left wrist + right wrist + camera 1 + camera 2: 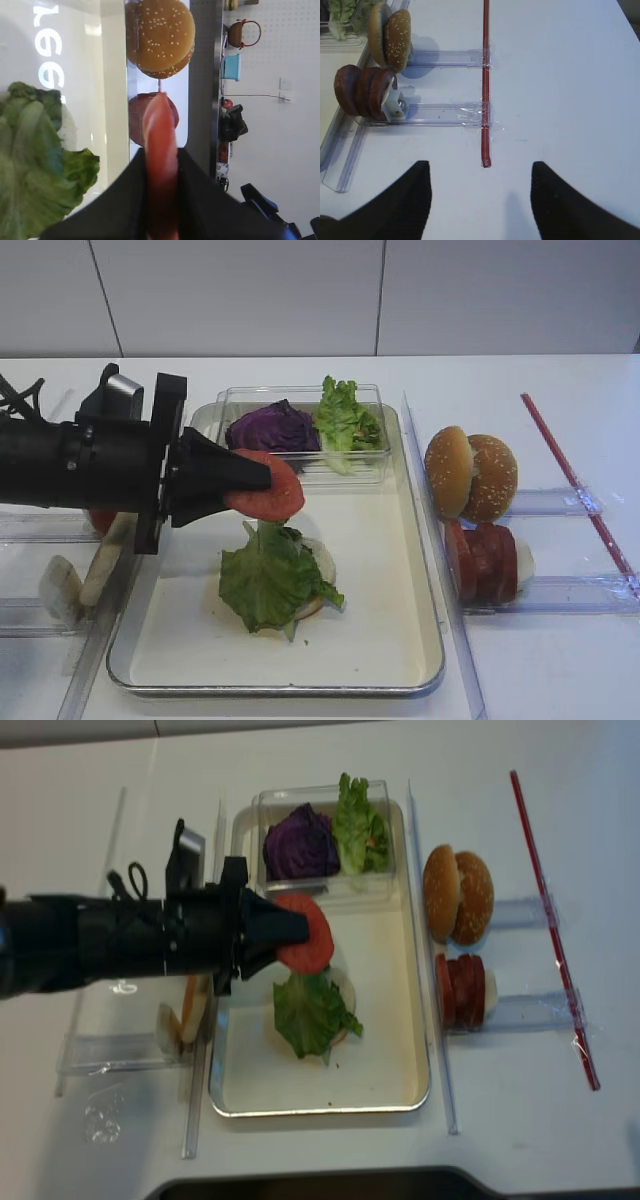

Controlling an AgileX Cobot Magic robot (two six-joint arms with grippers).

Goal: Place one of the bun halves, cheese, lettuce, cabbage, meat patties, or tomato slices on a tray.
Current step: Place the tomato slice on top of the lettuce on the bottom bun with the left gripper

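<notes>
The black left gripper (pixel 262 483) is pinching a round bright-red tomato slice (pixel 268 489) edgewise above the shiny rectangular metal tray (pixel 400 640), seemingly carrying it toward the frilly green lettuce leaf (pixel 268 575) for stacking.

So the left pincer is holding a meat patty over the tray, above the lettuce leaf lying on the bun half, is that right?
Not quite. The left pincer is shut on a tomato slice, bright red and thin, not a meat patty; the exterior high view shows it. The rest holds: it hangs over the tray, above the lettuce leaf on the bun half.
</notes>
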